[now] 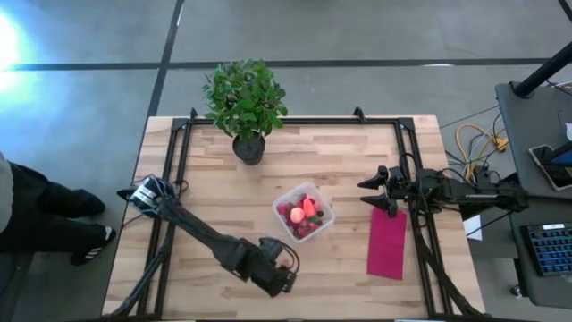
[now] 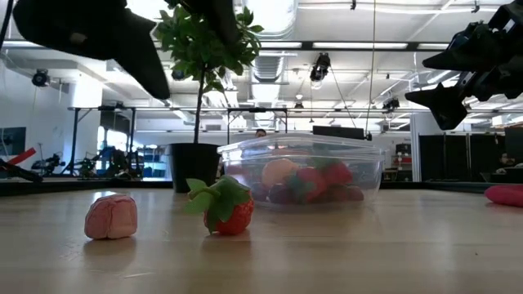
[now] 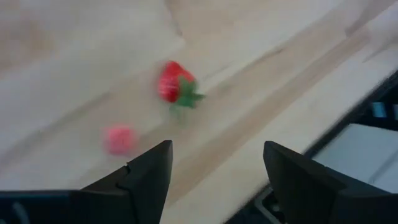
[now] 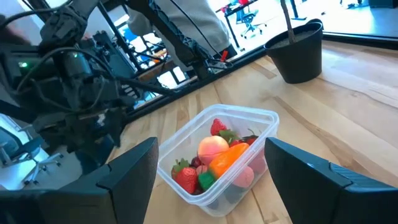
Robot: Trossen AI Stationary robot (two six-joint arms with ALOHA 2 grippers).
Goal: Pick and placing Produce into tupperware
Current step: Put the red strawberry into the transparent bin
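Left gripper [image 3: 214, 171]: low in the centre of the overhead frame, at the near edge of the table; its two dark fingers [image 3: 146, 177] stand apart with nothing between them.
Below the left gripper: in its wrist picture a red strawberry [image 3: 176, 84] with a green top lies on the bare wood, and a small pink fruit [image 3: 119, 139] lies apart from it, toward the lower left of that frame.
Same two fruits at table height: the strawberry sits in the centre left of the frame, tilted, leaves up; the pink fruit sits to its left, not touching it.
Right gripper [image 1: 374, 191]: right of centre in the overhead frame, over the upper end of the pink cloth [image 1: 387, 242]; fingers spread wide, empty.
Container [image 1: 303, 213]: clear plastic, at the middle of the table between the two grippers; it holds red berries, a round pink-orange fruit [image 4: 213, 147] and an orange piece [image 4: 227, 158].
Potted plant [image 1: 245, 100]: upper centre of the overhead frame, at the far edge of the table [image 1: 331, 161].
Person: dark trouser legs and a shoe at the left edge of the overhead frame.
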